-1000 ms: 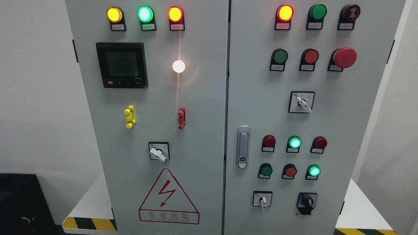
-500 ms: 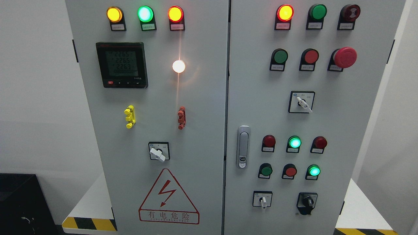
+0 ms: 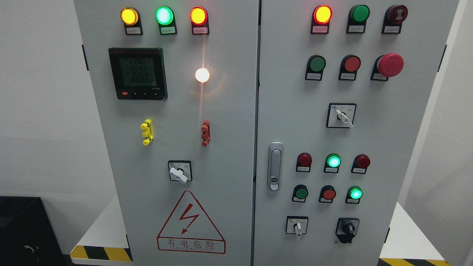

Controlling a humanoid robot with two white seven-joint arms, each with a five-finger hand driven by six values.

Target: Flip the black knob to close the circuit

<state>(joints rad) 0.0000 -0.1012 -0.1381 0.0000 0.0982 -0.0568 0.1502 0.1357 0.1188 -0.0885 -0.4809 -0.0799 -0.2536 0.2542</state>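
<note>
Nothing has moved since the earlier frames: every lamp, switch and handle sits as it did. Filling most of the view is a grey two-door cabinet (image 3: 229, 155), standing on a white platform (image 3: 103, 229) edged with yellow and black stripes. Neither hand of the robot is in view, so whether they are released, clenched or grasping cannot be told. On the left door a dark meter (image 3: 137, 73) shows lit digits, and below the door's middle is a red triangular warning sign (image 3: 191, 222) with a lightning bolt. On the right door a silver door handle (image 3: 275, 166) stands upright near the seam. A large red mushroom button (image 3: 390, 65) juts from the upper right, with round green and red buttons to its left. Three lamps glow along the top of the left door, yellow, green and orange-red; on the right door's top row a red lamp (image 3: 322, 14) is lit. A bright white lamp (image 3: 202, 75) shines right of the meter. White-levered switches sit on both doors. The black knob (image 3: 347, 228) is at the lower right of the right door, on a black plate just right of a small white switch (image 3: 297, 225), untouched, its pointer hard to read.
</note>
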